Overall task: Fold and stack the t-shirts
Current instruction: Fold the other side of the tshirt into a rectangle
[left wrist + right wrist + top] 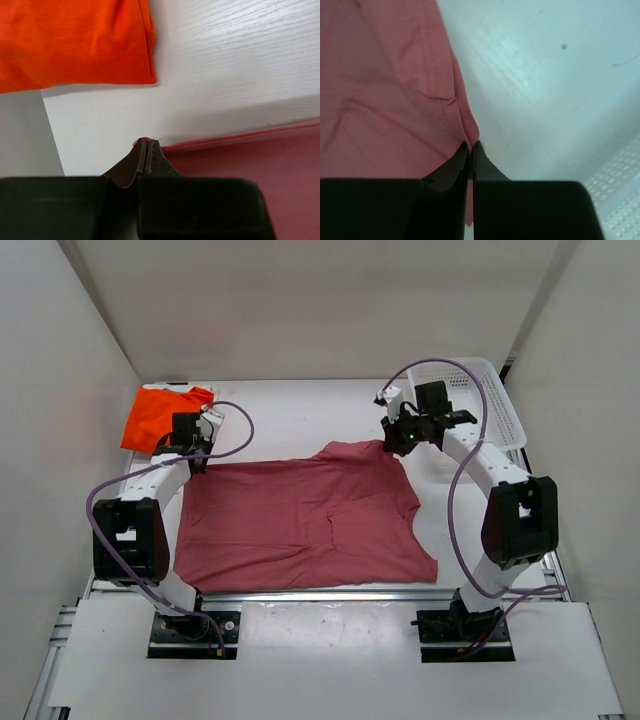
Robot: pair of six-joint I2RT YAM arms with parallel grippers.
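The pinkish-red t-shirt (pixel 300 520) lies spread flat across the middle of the table. My left gripper (pixel 197 462) is shut on its far left corner; the wrist view shows the hem (pixel 240 142) pinched at the fingertips (pixel 147 142). My right gripper (pixel 393 445) is shut on the far right edge of the same shirt (pixel 380 90), cloth squeezed between the fingers (pixel 470 146). The bright orange t-shirt (pixel 160 412) lies folded at the far left corner and also shows in the left wrist view (pixel 75 40). The white and teal-blue shirts are out of view.
A white plastic mesh basket (pixel 480 405) stands at the far right, behind my right arm; its mesh corner shows in the right wrist view (pixel 620 190). White walls enclose the table on three sides.
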